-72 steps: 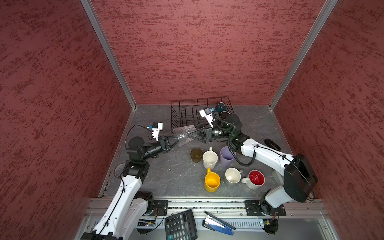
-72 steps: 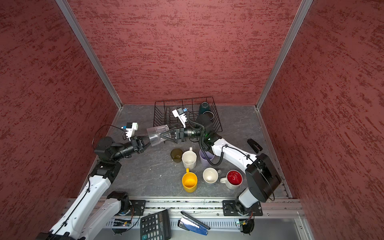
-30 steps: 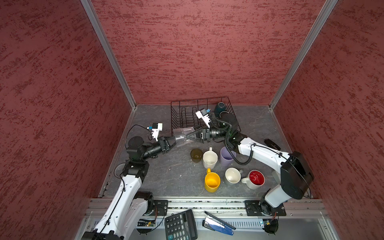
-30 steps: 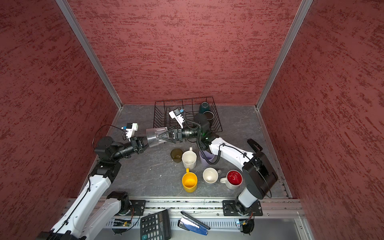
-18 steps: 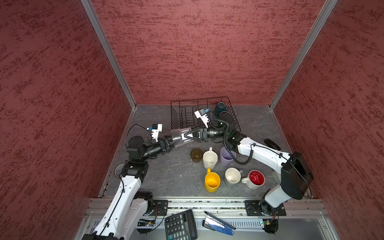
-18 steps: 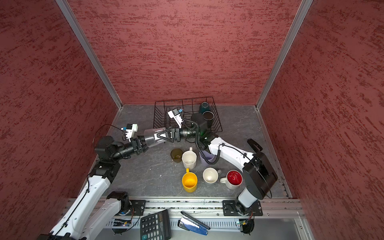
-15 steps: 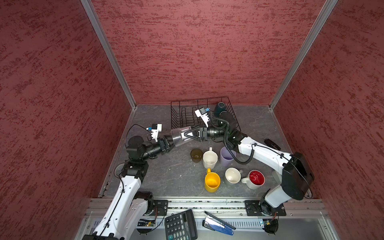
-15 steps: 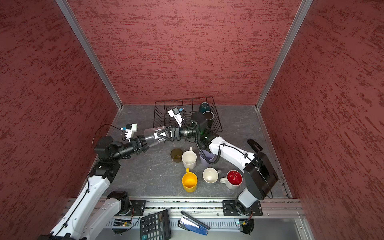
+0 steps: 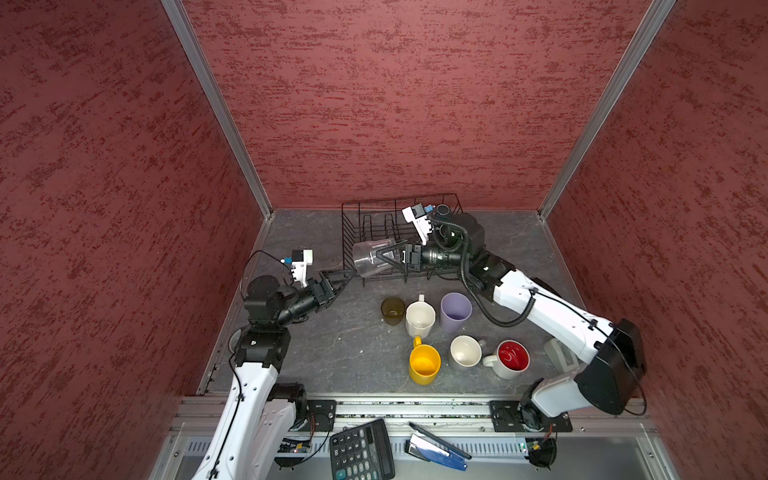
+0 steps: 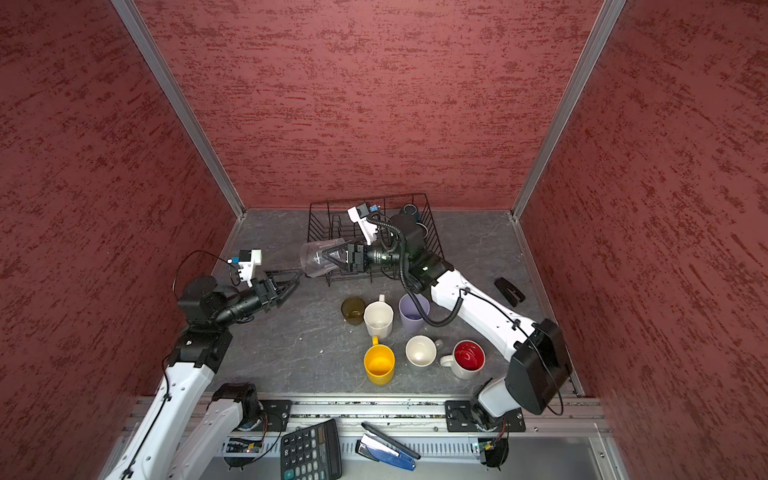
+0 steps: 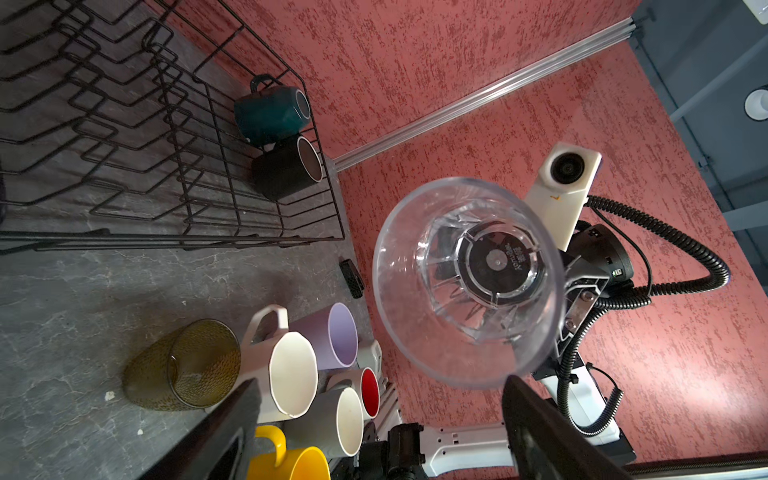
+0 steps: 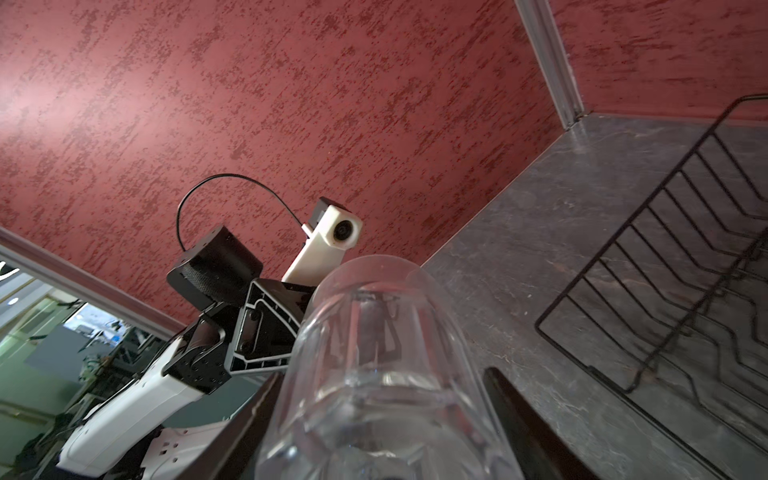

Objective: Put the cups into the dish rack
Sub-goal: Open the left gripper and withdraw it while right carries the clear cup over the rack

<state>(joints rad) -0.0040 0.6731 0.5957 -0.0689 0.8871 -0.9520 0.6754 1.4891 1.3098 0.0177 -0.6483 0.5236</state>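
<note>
The clear glass point(image 9: 368, 258) point(image 10: 318, 257) hangs on its side in the air at the front left corner of the black wire dish rack point(image 9: 353, 216) point(image 10: 320, 212). My right gripper point(image 9: 380, 258) point(image 12: 382, 415) is shut on its base. My left gripper point(image 9: 347, 276) point(image 11: 382, 399) stands open just left of the glass's mouth, holding nothing. A teal mug point(image 11: 270, 110) and a black mug point(image 11: 286, 168) lie in the rack's right end. On the table stand an olive glass point(image 9: 392, 310), white mug point(image 9: 420, 319), lavender tumbler point(image 9: 456, 311), yellow mug point(image 9: 424, 363), grey mug point(image 9: 466, 351) and red-inside mug point(image 9: 512, 357).
Red walls close in the table on three sides. A small black object point(image 10: 509, 291) lies at the right near the wall, and a grey block point(image 9: 561, 355) sits by the right arm. A calculator point(image 9: 361, 451) and stapler point(image 9: 436, 451) lie below the front rail.
My left gripper has opened and let go of the clear glass, drawing back slightly. The right gripper now carries the glass alone, a little higher and nearer the rack.
</note>
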